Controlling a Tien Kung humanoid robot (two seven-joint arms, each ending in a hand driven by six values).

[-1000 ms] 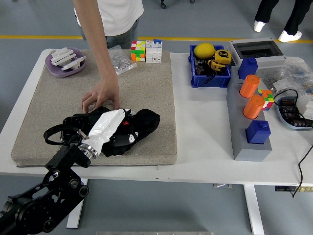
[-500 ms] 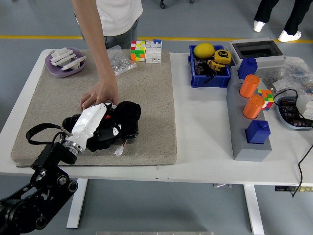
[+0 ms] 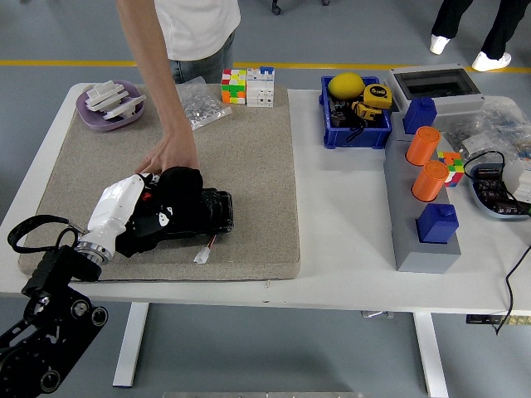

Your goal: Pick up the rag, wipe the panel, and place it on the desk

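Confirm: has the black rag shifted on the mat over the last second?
Yes. The black rag, under the left robot hand, has slid left across the beige mat, away from its right edge, uncovering a black panel.

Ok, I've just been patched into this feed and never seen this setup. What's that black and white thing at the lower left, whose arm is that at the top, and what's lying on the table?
You are looking down from a camera on the robot's head, with the table's near edge at the bottom. The black jointed arm at the lower left is the robot's own; its left hand, under a white cover, lies on a black rag bunched over a dark panel on the beige mat. Whether the fingers grip the rag is hidden. The bare arm from the top belongs to a person across the table; their hand rests on the mat, touching the rag's far edge. The robot's right arm is out of view.

Also there: a purple dish of white parts, a puzzle cube, a blue bin with a yellow ball, and two orange cylinders on a grey base.
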